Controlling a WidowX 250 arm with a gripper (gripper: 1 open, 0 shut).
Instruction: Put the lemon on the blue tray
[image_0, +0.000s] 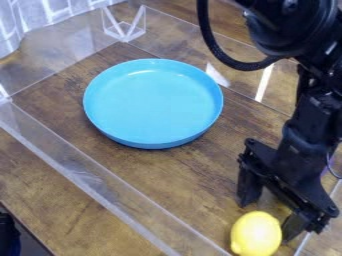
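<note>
I'm seeing a dark wood tabletop (54, 190) walled by clear panels. My pincer (283, 198) is pointing down, released, the lemon (257, 235) lying just below-left, the blue tray (154, 102) sitting well up-left.

The lemon (257, 236) is cut off by the bottom edge.

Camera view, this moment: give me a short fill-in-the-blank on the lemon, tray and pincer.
1. The round sky-blue plastic tray holds ____.
2. The glossy yellow oval lemon lies on the ____ tabletop, outside the tray.
3. The black pincer above the lemon has its jaws ____.

Missing words: nothing; wooden; open
</note>
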